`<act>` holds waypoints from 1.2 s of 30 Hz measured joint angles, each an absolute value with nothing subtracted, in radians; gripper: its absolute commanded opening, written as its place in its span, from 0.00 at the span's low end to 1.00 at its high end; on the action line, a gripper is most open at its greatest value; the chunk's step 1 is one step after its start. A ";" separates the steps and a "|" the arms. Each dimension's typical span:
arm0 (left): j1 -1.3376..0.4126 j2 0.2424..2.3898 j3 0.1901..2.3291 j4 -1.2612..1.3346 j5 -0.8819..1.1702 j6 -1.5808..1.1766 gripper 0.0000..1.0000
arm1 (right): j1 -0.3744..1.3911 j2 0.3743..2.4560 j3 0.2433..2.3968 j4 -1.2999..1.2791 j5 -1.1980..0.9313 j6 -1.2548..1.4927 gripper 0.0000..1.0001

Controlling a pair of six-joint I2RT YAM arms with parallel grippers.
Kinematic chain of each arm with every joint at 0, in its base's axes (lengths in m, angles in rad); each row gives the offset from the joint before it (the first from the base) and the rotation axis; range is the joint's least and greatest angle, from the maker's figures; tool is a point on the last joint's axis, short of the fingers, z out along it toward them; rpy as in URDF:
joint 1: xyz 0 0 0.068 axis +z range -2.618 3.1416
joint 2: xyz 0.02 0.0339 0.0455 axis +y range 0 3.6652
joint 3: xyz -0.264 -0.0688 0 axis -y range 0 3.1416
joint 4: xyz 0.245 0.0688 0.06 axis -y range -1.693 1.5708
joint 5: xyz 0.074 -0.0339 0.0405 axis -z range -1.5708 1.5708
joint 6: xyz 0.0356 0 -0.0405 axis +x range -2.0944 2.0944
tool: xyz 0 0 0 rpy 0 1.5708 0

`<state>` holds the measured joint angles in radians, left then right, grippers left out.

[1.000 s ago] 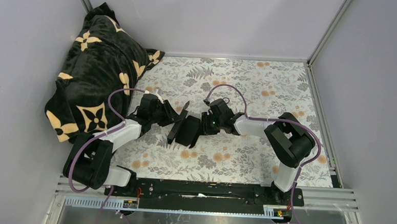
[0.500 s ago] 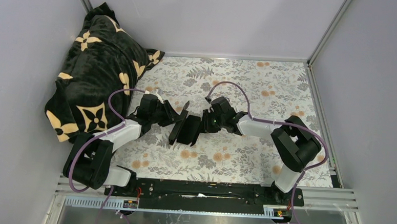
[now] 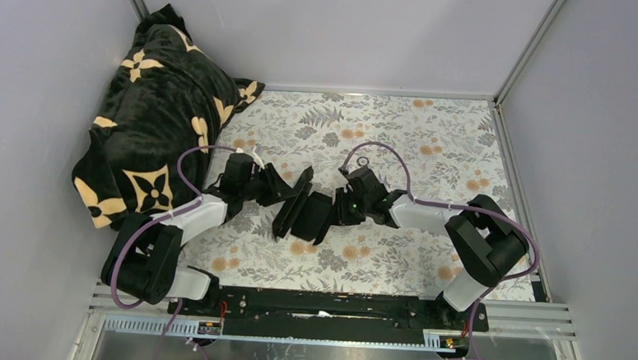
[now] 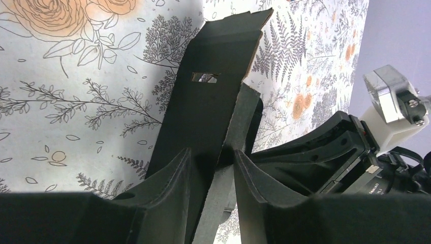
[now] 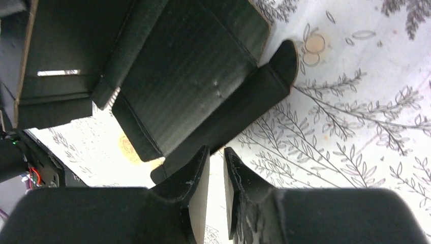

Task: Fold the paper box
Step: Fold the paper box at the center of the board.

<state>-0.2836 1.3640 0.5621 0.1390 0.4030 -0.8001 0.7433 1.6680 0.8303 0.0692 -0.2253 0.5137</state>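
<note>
The paper box (image 3: 307, 213) is matte black card, partly folded, standing on the floral cloth between my two grippers. In the left wrist view its slotted panel (image 4: 206, 101) rises ahead, and its lower edge runs between my fingers. My left gripper (image 3: 287, 196) (image 4: 211, 170) is part open around that card. In the right wrist view the box (image 5: 188, 76) lies open with its inside and flaps showing. My right gripper (image 3: 331, 213) (image 5: 216, 160) is closed to a narrow slit with nothing in it. Its left fingertip (image 5: 202, 155) touches a lower flap.
A black plush blanket with cream flowers (image 3: 158, 114) is heaped at the back left, close behind my left arm. Grey walls enclose the floral tablecloth (image 3: 433, 145) on three sides. A black rail (image 3: 325, 306) runs along the near edge.
The right arm has swung right and slightly nearer. The box has shifted a little right and nearer with it, and its upright flap now leans further right. The left arm has barely moved.
</note>
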 measured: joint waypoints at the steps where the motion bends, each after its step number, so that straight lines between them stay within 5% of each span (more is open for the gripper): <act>1: -0.286 1.364 0.561 0.142 0.405 -0.802 0.41 | 0.743 1.662 0.821 0.069 -0.225 0.513 0.23; 10: -0.342 1.364 0.559 0.149 0.391 -0.814 0.41 | 0.743 1.597 0.757 0.057 -0.217 0.514 0.24; 20: -0.366 1.364 0.559 0.149 0.373 -0.814 0.40 | 0.743 1.547 0.760 0.002 -0.198 0.506 0.35; 36: -0.323 1.336 0.559 0.119 0.358 -0.802 0.40 | 0.629 1.827 1.276 -0.124 -0.276 0.396 0.29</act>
<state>-0.3229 1.3365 0.5591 0.1188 0.3580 -0.8021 0.6292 1.8267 1.2762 -0.1238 -0.2760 0.3958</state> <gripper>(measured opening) 0.407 0.306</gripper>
